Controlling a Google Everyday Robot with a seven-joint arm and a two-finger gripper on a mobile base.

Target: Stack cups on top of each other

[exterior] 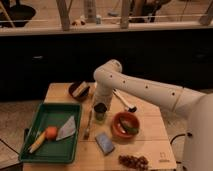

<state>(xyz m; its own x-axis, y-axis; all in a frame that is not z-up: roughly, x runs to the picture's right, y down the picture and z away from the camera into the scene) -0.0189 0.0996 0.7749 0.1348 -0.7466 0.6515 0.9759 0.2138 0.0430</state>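
On the wooden table (150,145) a pale yellow-green cup (100,118) stands upright between a fork and the orange bowl. A dark grey-black cup (100,108) sits in its top. My gripper (100,103) points straight down right above the dark cup, at or touching its rim. The white arm reaches in from the right and hides the gripper's upper part.
A green tray (47,148) at the left holds an orange, a banana and a grey napkin. A dark brown bowl (79,90) is at the back. The orange-red bowl (125,125), a fork (88,125), a blue sponge (105,143), a white-handled utensil (125,102) and a dark red cluster (133,161) lie around.
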